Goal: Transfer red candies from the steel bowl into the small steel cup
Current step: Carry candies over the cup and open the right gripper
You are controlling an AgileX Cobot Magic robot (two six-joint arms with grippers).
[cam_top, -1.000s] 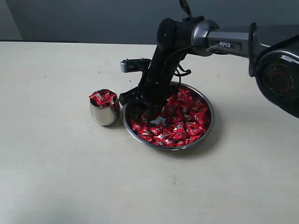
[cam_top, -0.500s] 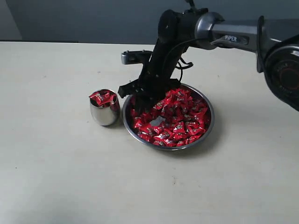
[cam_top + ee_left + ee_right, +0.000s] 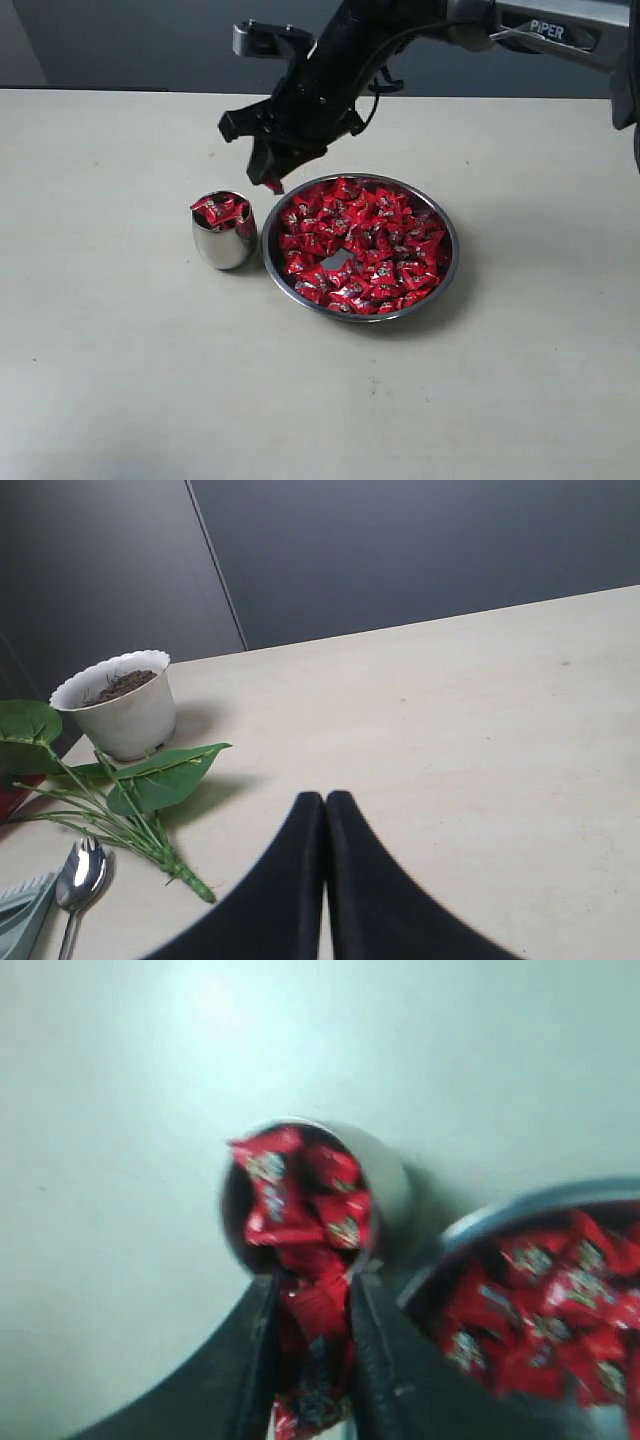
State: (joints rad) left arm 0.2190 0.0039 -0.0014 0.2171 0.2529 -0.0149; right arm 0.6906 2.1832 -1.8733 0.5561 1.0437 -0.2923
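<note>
**Desk:** What does the right gripper (image 3: 270,172) have?

**Photographer:** Its two black fingers (image 3: 250,1360) are clamped partway closed on a held candy (image 3: 316,1355) in a crinkled red wrapper. Blur hides whether one piece or more sits between them. The hand hangs in the air, clear of everything on the table (image 3: 120,380).

**Desk:** Which way does the piece point?

**Photographer:** Its long axis runs along the fingers. The free end pokes out past the tips, pointing down.

**Desk:** Where are the vessels?

**Photographer:** The small steel cup (image 3: 224,250) stands upright below the hand, on the side away from the arm. Its mouth faces up and it is heaped above the rim with red wrappers. The steel bowl (image 3: 452,250) sits below the hand on the other side. Its rim is just beside the cup, though I cannot tell whether they touch. The red candies (image 3: 385,235) cover the bowl except for one bare patch near the middle.

**Desk:** Room to move?

**Photographer:** Open air separates the fingertips from both rims. Out from the hand, past the cup and bowl, the tabletop is bare. Only the table's far edge shows, behind the arm.

**Desk:** And the left gripper (image 3: 324,802)?

**Photographer:** It is pressed fully together, tips touching and nothing between them, over bare table. Well apart from it are a white plant pot (image 3: 120,710), a leafy stem (image 3: 160,780) lying flat, and a spoon (image 3: 80,865).
</note>
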